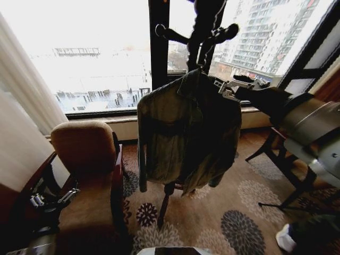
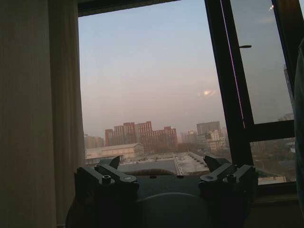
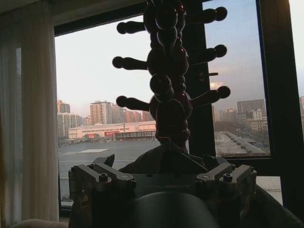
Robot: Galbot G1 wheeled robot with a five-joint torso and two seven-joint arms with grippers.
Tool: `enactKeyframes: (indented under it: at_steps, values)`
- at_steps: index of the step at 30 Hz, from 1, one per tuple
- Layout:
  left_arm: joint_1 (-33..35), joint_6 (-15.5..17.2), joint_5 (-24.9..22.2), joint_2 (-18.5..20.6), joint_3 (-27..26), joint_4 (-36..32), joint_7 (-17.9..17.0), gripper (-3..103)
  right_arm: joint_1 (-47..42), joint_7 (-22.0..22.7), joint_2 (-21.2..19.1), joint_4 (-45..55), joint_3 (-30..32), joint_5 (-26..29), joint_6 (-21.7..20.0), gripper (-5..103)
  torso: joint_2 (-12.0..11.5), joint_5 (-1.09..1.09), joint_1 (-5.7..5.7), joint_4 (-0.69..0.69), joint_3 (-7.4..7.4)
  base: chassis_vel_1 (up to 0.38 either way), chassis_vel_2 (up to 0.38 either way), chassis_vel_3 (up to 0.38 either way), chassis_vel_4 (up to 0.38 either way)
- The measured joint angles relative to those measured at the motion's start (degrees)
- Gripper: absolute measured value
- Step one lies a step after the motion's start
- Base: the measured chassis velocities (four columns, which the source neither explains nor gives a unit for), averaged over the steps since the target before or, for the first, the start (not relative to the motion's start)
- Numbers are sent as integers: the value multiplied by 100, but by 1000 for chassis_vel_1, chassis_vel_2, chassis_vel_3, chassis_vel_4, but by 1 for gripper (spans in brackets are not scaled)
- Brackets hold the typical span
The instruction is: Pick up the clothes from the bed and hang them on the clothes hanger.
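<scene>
Dark olive-green denim jacket [image 1: 186,133]: hangs lengthwise from dark wooden peg coat stand [image 3: 168,71] by the window. Right gripper [image 1: 226,87], fingers apart, just beside its collar, nearer. Left gripper [image 2: 166,176], parted, low by tan armchair [image 1: 87,154].

The denim jacket [image 1: 188,133] hangs from a dark wooden coat stand [image 3: 168,71] directly before the window [image 1: 95,64], blocking the middle of the approach. The stand's knobbed pegs project to both sides above the collar, narrowing access from overhead. The right gripper [image 1: 229,87], jaws spread, sits just beside the jacket's shoulder; its arm occupies the space to the right. Behind it a dark-legged chair [image 1: 281,164] closes off that side. To the left an armchair [image 1: 87,159] stands close to the jacket's hem, with a curtain [image 1: 21,106] beyond. The patterned carpet [image 1: 223,218] in front of the stand lies open. The left gripper [image 2: 166,178], jaws apart, faces unobstructed window glass.
</scene>
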Motion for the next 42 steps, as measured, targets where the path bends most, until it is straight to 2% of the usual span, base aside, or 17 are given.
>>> enactKeyframes:
  at_steps: [14,27,28,29,35,40,42]
  values:
    - [2,0,0,-1,0,0,0,100,1,0,0,2,1,0,1,100,6,1,-11,-1,-5,294,-296,-276,283]
    - [-1,0,0,0,0,0,0,100,-116,-20,62,-10,2,-131,2,100,-5,-1,11,2,5,-8,13,-6,0]
    - [-1,0,0,0,-1,0,1,100,-214,-35,107,-12,4,-198,1,100,-6,5,9,2,4,0,0,0,0]
    - [-1,0,0,0,0,0,0,100,-300,-53,149,-19,11,-293,2,100,-3,-3,4,0,2,0,0,0,0]
    - [1,0,0,-1,-1,0,0,100,-851,-226,468,-40,63,-942,1,100,5,1,-10,-2,-4,0,0,0,0]
    - [1,0,0,0,0,0,0,100,-1638,-473,929,-92,142,-1879,-15,100,0,1,1,2,1,0,0,0,0]
    - [0,0,0,0,0,0,0,100,-1780,-517,1012,-102,155,-2047,-19,100,-1,1,2,1,1,0,0,0,0]
